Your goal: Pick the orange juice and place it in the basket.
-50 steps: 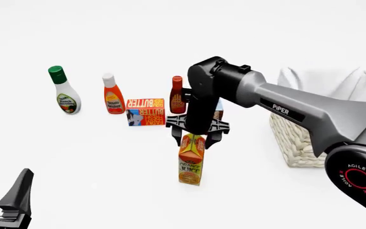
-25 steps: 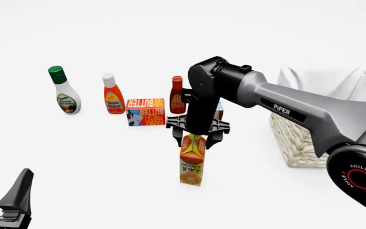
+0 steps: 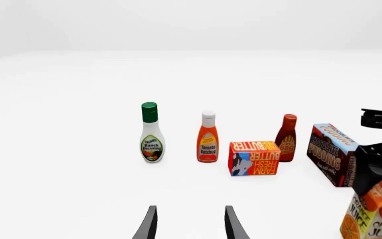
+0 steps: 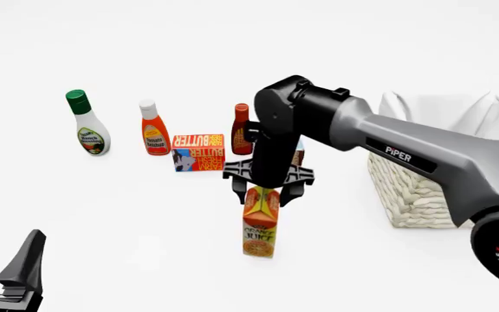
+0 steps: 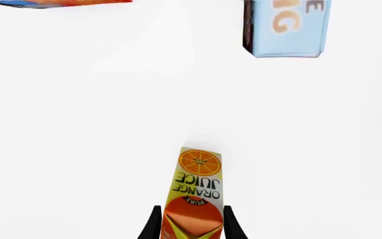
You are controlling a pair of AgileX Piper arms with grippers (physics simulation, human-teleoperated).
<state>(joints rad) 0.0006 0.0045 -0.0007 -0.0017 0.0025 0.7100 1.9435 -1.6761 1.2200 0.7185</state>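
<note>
**Right gripper clamped on the juice carton's top**

Your basket (image 4: 410,195) is the biggest thing in the front view, at the right edge of the frame, its woven wall and white cloth rim partly hidden behind the right arm (image 4: 388,146). That arm crosses from the lower right to the middle of the frame, pointing straight down.

At its end, your right gripper (image 4: 262,194) has both fingers pressed against the gable top of the orange juice (image 4: 260,224), which stands upright at the centre of the frame, well left of the basket. The right wrist view shows the same grip, the carton (image 5: 196,191) pinched between the two fingers. Whether its base touches the table cannot be told.

Your left gripper (image 4: 7,276) sits at the lower left corner of the front view, fingers spread and holding nothing.

Behind the carton, a row runs across the middle left: the pudding box (image 3: 334,153), the butter box (image 4: 198,152), the ranch bottle (image 4: 86,123), the ketchup bottle (image 4: 154,129) and the small brown sauce bottle (image 4: 242,129).
</note>
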